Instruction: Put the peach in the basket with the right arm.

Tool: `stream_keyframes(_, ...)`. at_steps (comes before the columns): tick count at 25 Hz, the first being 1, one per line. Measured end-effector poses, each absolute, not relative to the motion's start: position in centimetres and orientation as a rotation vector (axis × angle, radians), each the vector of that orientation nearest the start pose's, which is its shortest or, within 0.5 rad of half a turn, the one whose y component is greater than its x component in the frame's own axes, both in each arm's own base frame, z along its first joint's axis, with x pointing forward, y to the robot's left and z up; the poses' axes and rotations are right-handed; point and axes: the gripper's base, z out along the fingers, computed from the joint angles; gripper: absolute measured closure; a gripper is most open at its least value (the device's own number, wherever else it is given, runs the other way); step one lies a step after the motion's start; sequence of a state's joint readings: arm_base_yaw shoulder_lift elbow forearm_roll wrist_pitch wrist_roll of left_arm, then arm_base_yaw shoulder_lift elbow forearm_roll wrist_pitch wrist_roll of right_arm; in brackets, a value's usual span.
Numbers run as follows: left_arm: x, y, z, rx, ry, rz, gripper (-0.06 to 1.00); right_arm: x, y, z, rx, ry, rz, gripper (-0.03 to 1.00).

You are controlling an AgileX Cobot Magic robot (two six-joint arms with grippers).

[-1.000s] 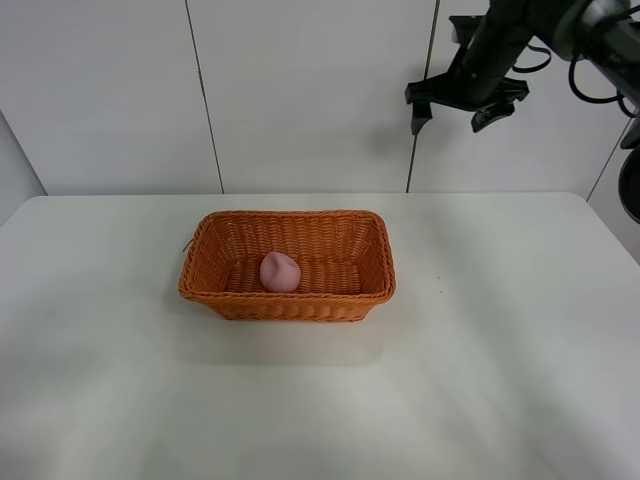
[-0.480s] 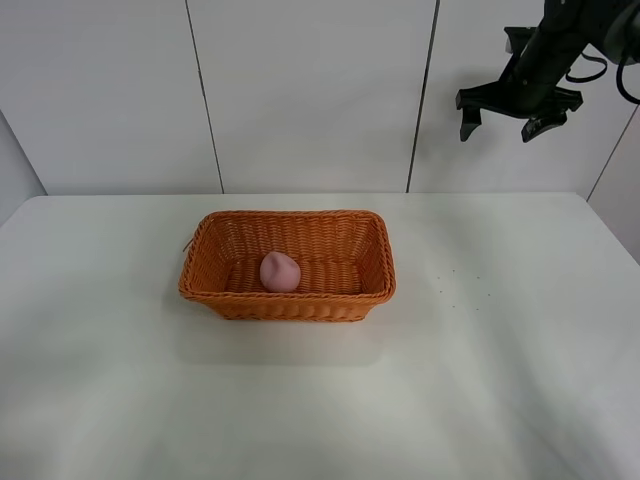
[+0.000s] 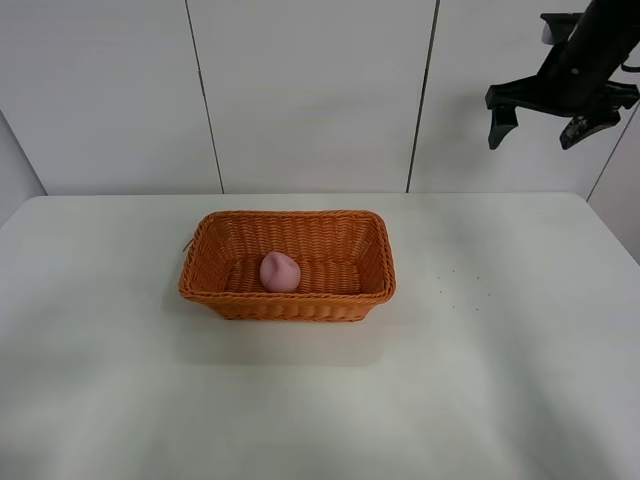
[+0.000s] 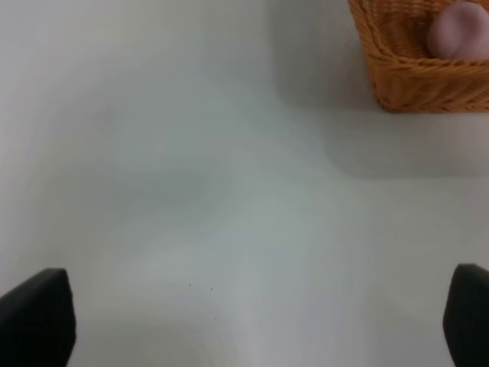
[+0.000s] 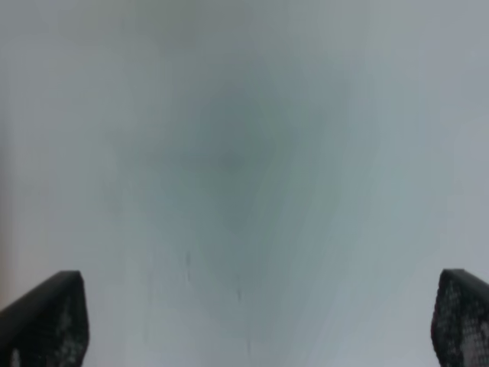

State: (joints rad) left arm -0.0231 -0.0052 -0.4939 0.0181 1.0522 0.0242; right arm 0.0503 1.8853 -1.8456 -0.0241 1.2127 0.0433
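Small matte pink peach (image 3: 280,272), rounded with a slight point, lying inside the basket (image 3: 375,255) on its floor, left of centre. Orange-brown woven wicker, rectangular, rounded corners, flared sides, braided rim, upright on the worktop. Right arm (image 3: 585,60) raised high, gripper (image 3: 553,125) spread wide, empty.

The basket (image 3: 287,265) is orange-brown woven wicker, ribbed and rough, with a braided rim. The peach (image 3: 279,271) looks matt pink and smooth. The worktop (image 3: 500,380) is a smooth white surface with a soft sheen. The right pincer (image 3: 547,110) is black and smooth-looking.
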Motion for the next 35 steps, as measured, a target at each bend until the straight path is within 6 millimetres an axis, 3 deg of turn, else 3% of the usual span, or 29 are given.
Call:
stream_keyframes(3, -0.5, 0.2, 27.6, 0.047, 2.036, 0.022, -0.04, 36.0, 1.6, 34.4, -0.015, 2.751, -0.008, 0.27)
stream_keyframes(10, -0.5, 0.2, 27.6, 0.047, 2.036, 0.022, -0.04, 22.7, 0.9, 34.8, -0.015, 2.755, -0.008, 0.27)
stream_keyframes(17, -0.5, 0.2, 27.6, 0.047, 2.036, 0.022, -0.04, 10.2, 0.3, 32.5, -0.013, 2.605, 0.001, 0.27)
stream_keyframes(20, -0.5, 0.2, 27.6, 0.047, 2.036, 0.022, -0.04, 6.2, 0.1, 31.4, -0.016, 2.445, 0.009, 0.27)
stream_keyframes(26, -0.5, 0.2, 27.6, 0.047, 2.036, 0.022, -0.04, 2.0, 0.1, 29.0, -0.016, 2.185, 0.049, 0.27)
stream_keyframes(30, -0.5, 0.2, 27.6, 0.047, 2.036, 0.022, -0.04, 1.0, 0.1, 27.6, -0.016, 2.129, 0.05, 0.27)
stream_keyframes(35, -0.5, 0.2, 27.6, 0.047, 2.036, 0.022, -0.04, -0.1, 0.0, 27.7, -0.018, 2.039, 0.052, 0.27)
